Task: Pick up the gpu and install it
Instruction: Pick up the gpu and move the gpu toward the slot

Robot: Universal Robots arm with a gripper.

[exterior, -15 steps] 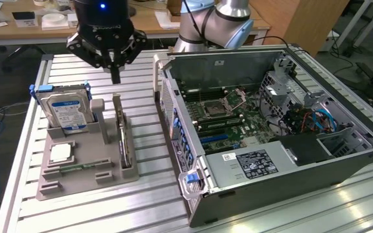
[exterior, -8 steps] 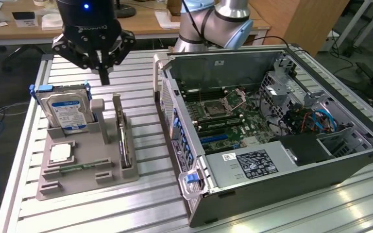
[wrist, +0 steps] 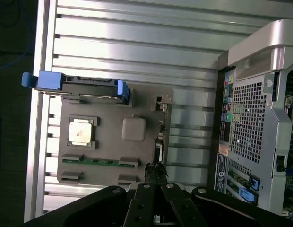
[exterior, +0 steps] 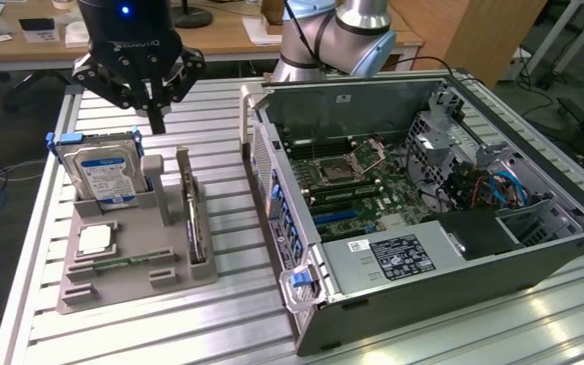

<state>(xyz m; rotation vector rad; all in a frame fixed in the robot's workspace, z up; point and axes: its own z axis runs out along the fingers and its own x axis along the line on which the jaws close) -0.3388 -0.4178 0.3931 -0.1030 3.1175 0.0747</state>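
Observation:
The gpu (exterior: 195,225) stands on its long edge in a slot of the grey holder (exterior: 134,283), a thin card with its metal end bracket at the far end. In the wrist view the gpu (wrist: 161,128) appears edge-on along one side of the holder (wrist: 108,144). My gripper (exterior: 157,122) hangs high above the holder, on the gpu's side, fingers shut together with nothing between them. In the wrist view my gripper (wrist: 156,171) points down at the near end of the card's edge, still above it.
In the holder stand a hard drive (exterior: 109,179) with blue clips, a processor chip (exterior: 94,239) and a green memory stick (exterior: 119,263). The open computer case (exterior: 495,258) lies to the exterior view's right, motherboard (exterior: 348,182) exposed. All rests on a slatted metal table (exterior: 221,319).

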